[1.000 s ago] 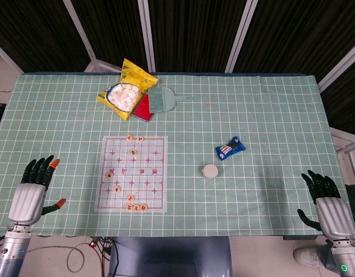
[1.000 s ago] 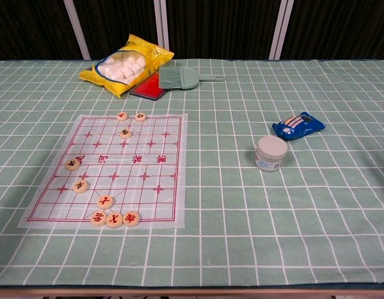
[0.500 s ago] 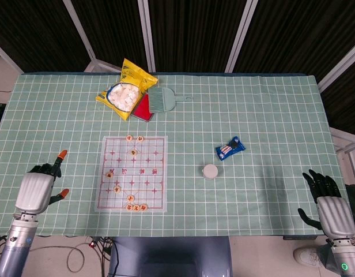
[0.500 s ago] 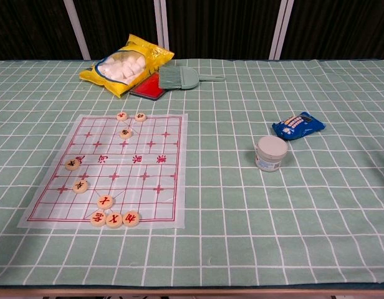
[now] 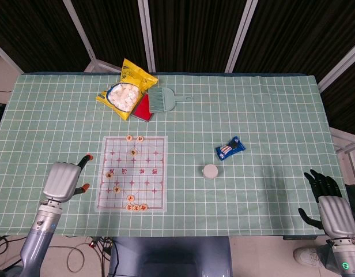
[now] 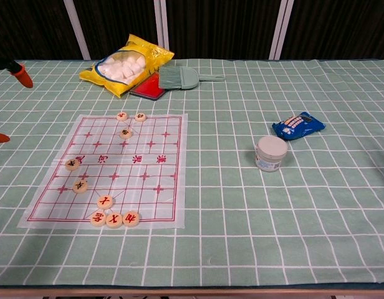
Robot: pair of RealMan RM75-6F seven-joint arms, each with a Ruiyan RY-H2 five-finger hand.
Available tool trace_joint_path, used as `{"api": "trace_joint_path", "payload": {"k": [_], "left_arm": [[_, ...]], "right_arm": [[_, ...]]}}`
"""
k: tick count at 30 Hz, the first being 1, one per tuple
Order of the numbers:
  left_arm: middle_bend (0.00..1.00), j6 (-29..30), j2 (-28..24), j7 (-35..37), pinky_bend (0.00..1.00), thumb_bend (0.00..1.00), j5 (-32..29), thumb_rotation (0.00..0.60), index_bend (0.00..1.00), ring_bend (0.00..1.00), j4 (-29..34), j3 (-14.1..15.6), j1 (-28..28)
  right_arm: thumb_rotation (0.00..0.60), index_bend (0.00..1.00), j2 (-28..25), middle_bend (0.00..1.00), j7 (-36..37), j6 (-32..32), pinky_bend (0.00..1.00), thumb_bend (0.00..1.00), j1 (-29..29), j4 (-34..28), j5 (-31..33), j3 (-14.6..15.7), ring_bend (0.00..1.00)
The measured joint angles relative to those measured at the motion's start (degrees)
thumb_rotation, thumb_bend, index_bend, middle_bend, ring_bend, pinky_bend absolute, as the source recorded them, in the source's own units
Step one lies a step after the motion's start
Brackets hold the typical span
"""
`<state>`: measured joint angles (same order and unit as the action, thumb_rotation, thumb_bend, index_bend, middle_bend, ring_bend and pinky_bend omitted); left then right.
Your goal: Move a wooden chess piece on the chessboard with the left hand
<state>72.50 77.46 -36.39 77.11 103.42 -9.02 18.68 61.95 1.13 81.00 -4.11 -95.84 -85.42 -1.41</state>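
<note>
A paper chessboard [image 5: 131, 172] [image 6: 111, 168] with red lines lies left of the table's middle. Several round wooden pieces [image 5: 135, 206] [image 6: 113, 218] sit on it: three at the near edge, three near the far edge, a few on the left side. My left hand [image 5: 63, 180] hovers open just left of the board, holding nothing; only its orange fingertips [image 6: 20, 73] show at the chest view's left edge. My right hand [image 5: 329, 203] hangs open off the table's near right corner.
A yellow snack bag [image 5: 125, 88], a red box [image 5: 144, 108] and a green brush [image 5: 162, 99] lie behind the board. A white jar [image 5: 210, 171] and a blue packet [image 5: 230, 148] sit to the board's right.
My left hand has moved right and forward toward the board's left edge, and its fingertips now enter the chest view. The right hand has barely moved. No piece has moved.
</note>
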Motion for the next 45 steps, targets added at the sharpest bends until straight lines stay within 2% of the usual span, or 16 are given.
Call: {"api": "trace_joint_path", "payload": {"k": [9,16,25,45], "left_arm": [[1.00,-3.0,0.9,-6.5,0.95,0.11,-4.7,0.600,0.36,0.91,3.3,-0.1,2.8],[1.00,-4.5,2.1,-10.4,0.95,0.11,-8.2,0.600,0.37,0.92,5.0,1.3,4.5],[1.00,-4.2,4.2,-12.4,0.96,0.12,-10.1,0.600,0.38,0.93,5.3,3.0,5.6],[1.00,-3.2,8.3,-15.6,0.97,0.12,-13.2,0.600,0.40,0.94,5.6,3.9,8.6]], "right_arm": [[0.600,0.00,-0.3,0.00,0.5,-0.8,0.00,0.34,-0.1,-0.6,0.8,-0.1,0.00],[0.600,0.00,-0.4,0.00,0.8,-1.5,0.00,0.34,-0.3,-1.0,1.6,-0.1,0.00],[0.600,0.00,-0.6,0.00,1.5,-1.9,0.00,0.34,-0.3,-1.3,2.1,-0.3,0.00],[0.600,0.00,-1.0,0.00,2.5,-2.7,0.00,0.34,-0.4,-1.9,2.9,-0.3,0.00]]}}
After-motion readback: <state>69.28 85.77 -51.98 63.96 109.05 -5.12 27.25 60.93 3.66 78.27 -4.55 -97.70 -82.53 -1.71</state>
